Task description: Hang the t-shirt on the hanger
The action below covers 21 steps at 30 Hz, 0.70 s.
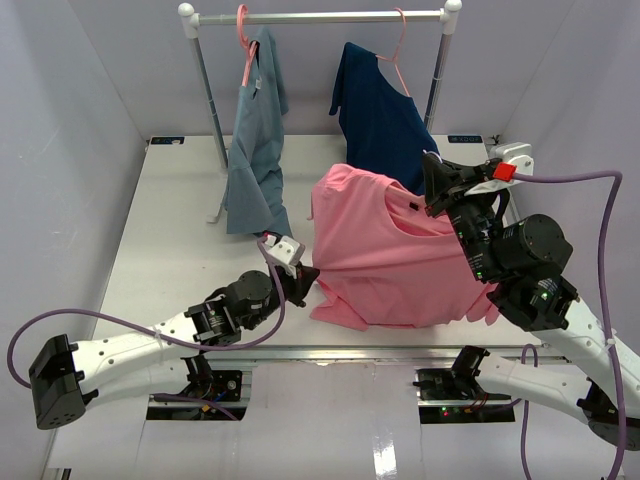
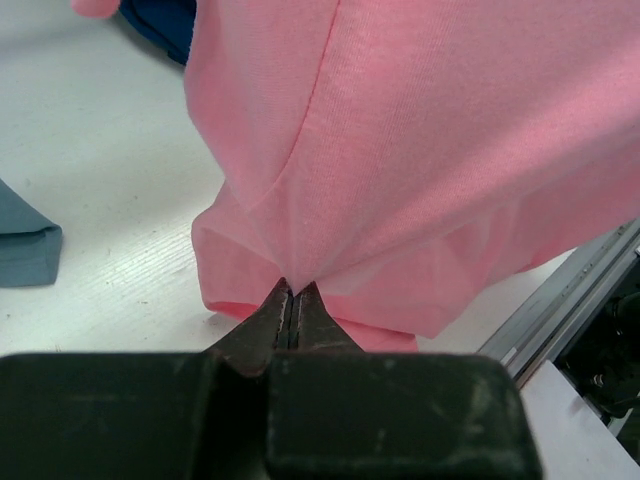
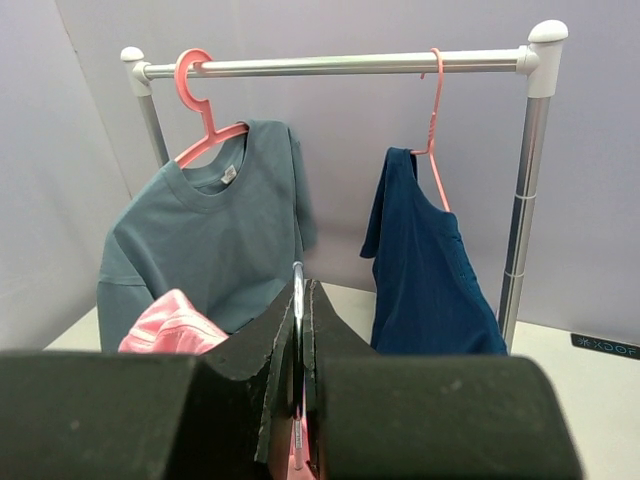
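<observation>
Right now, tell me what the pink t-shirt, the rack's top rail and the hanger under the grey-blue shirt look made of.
The pink t-shirt: soft knit fabric, likely cotton, matte; fine ribbing and limp folds show. The top rail: metal by its look, silvery sheen. That hanger: probably plastic, smooth pink, thick moulded hook.

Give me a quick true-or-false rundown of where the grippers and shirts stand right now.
1. The left gripper is shut on the t-shirt. True.
2. The right gripper is open. False: it is shut on a thin hook, apparently that of the hanger in the pink t-shirt.
3. The navy shirt is held by the right gripper. False: it hangs from the rail.
4. The grey-blue shirt hangs from the rail. True.
</observation>
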Each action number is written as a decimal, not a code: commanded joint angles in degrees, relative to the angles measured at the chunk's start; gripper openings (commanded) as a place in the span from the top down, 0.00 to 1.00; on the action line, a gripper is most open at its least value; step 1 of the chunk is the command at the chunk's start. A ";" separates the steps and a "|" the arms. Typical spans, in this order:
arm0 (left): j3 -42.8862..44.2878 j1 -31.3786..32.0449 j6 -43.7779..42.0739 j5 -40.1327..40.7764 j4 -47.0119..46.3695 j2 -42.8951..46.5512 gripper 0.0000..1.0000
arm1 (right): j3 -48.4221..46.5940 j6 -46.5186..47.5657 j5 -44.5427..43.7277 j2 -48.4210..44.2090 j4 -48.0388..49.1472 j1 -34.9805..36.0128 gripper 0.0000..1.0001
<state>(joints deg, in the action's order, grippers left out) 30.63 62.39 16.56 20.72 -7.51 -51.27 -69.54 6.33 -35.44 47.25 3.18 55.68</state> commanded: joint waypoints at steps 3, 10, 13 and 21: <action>-1.38 0.01 -0.77 -4.06 2.16 -0.43 0.90 | -2.02 2.46 1.05 -0.76 6.28 0.13 0.92; 8.08 0.01 -1.62 -5.33 14.31 3.73 0.43 | -7.36 3.25 15.51 -0.15 -9.06 0.13 0.92; 15.01 0.01 -2.57 -3.79 20.56 5.97 0.42 | -7.11 3.01 19.37 -1.39 -11.29 0.22 0.92; 20.81 0.01 -5.10 1.68 24.69 7.54 0.40 | -3.92 0.12 23.28 -5.67 -10.30 0.13 0.92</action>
<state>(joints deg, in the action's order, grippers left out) 50.86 62.37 13.85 18.15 12.63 -43.74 -73.12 7.63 -16.37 44.17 -10.34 55.66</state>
